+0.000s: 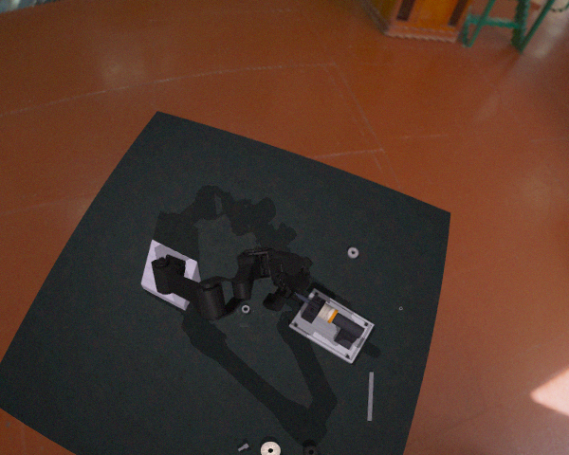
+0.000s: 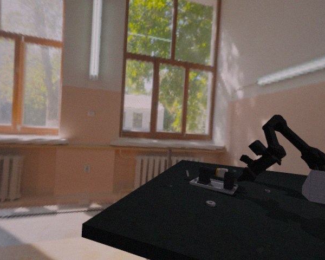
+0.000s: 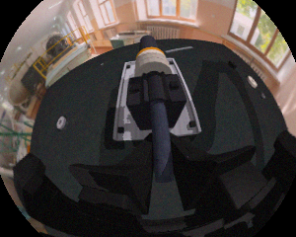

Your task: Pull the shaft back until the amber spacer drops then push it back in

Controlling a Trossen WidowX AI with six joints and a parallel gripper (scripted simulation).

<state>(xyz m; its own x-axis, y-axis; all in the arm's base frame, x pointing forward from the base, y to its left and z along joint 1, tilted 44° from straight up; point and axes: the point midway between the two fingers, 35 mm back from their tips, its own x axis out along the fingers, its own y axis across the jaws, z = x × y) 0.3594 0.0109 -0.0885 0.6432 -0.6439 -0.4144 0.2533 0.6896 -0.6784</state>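
Observation:
My gripper is shut on the blue-grey shaft, around the end that sticks out of the smaller dark support block. Cream spacers sit in a row behind that block. The amber spacer is at the far end of the row, against the big dark housing block. It hangs in line with the others, above the base. The fingers hide the shaft's near end in the top and exterior views.
The pale base plate carries both blocks. A loose pale ring lies beside it. A small ring lies near the arm. A thin strip lies beyond the housing.

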